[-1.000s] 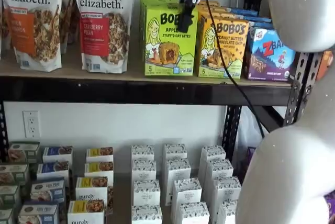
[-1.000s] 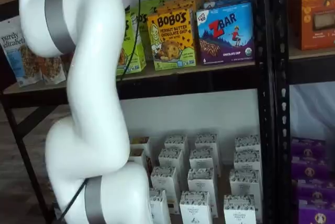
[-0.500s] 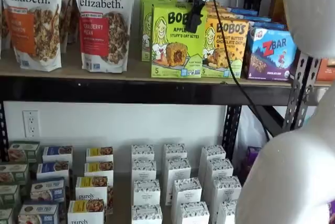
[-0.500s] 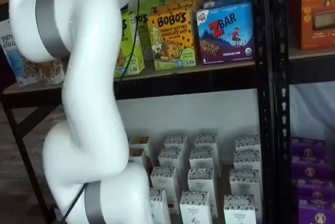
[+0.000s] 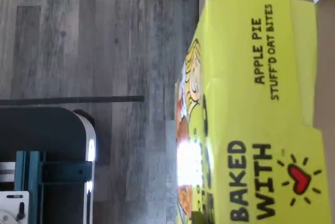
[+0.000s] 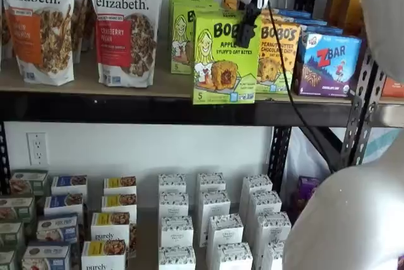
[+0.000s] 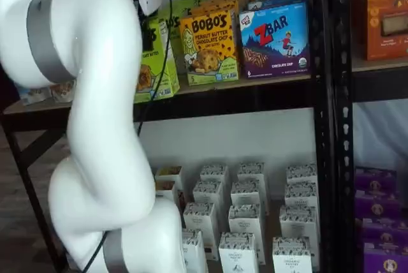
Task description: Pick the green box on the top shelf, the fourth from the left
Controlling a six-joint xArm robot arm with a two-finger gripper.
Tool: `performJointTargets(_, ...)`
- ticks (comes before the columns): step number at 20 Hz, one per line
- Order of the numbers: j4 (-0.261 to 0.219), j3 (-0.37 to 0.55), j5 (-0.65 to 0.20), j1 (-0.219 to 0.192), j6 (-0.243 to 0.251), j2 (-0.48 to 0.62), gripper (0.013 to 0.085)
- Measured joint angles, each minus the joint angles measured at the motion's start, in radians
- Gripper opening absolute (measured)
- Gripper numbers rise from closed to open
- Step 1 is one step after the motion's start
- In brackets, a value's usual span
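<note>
The green box (image 6: 222,58) is a lime-green Bobo's Apple Pie carton, upright at the front edge of the top shelf (image 6: 126,107), ahead of the row behind it. My gripper (image 6: 245,33) comes down from above with its black fingers closed on the box's upper right part. In a shelf view the box (image 7: 156,62) shows partly behind the white arm, at the shelf's (image 7: 248,93) front edge. The wrist view shows the box's top panel (image 5: 261,103) close up, printed "Apple Pie stuff'd oat bites" and "Baked with", above the grey wood floor.
More green Bobo's boxes (image 6: 183,27) stand behind. A yellow-orange Bobo's peanut butter box (image 6: 278,52) and a blue ZBar box (image 6: 328,62) stand to its right, Purely Elizabeth bags (image 6: 123,27) to its left. Small white cartons (image 6: 214,219) fill the lower shelf. The white arm (image 7: 95,126) fills the foreground.
The gripper has moved forward and to the right with the green box in it. The box has come out of its row to the shelf's front edge.
</note>
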Motion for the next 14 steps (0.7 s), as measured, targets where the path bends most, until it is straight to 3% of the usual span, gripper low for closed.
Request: performJointTargets(14,0.009,0.157,-0.008,-0.091,-0.091,-0.137,0.029)
